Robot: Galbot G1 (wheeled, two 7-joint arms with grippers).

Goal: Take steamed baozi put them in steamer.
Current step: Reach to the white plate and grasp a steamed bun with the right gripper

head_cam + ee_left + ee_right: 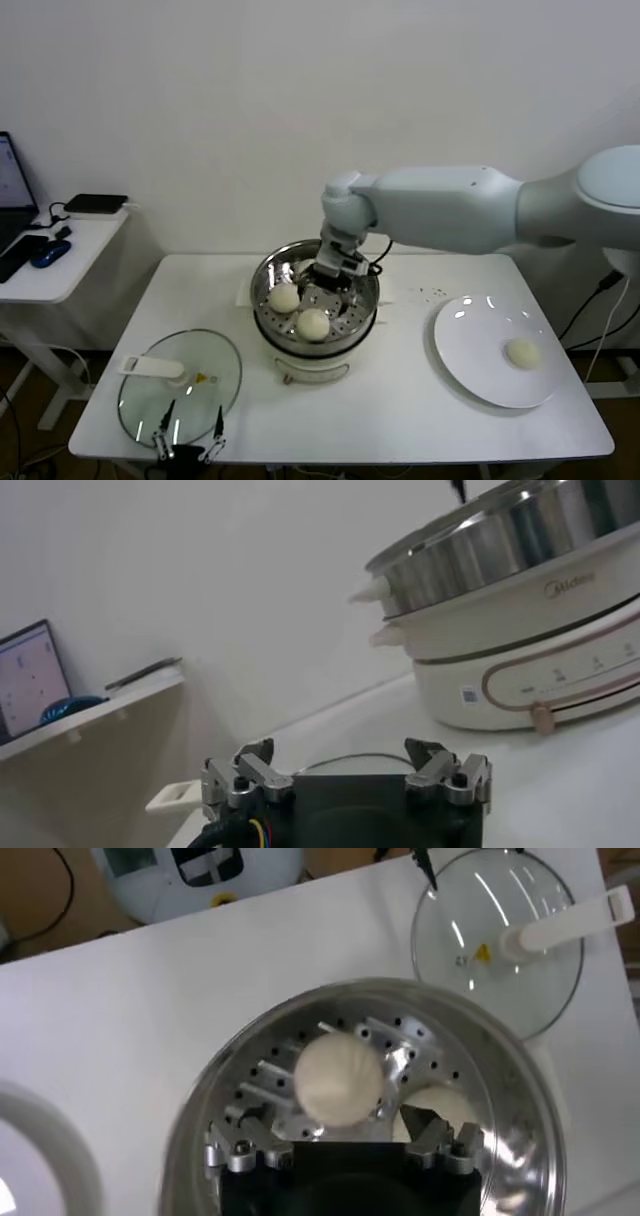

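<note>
Right gripper (330,285) sits low inside the steamer (268,272), fingers open and empty. Risk: withdrawing could nudge neighbouring baozi (284,297). Left gripper (187,437) parked open near glass lid (180,385).

The steamer (315,300) holds two baozi (284,297); the lid (180,385) lies left-front of it, the plate (470,350) with one bun (523,352) right.
</note>
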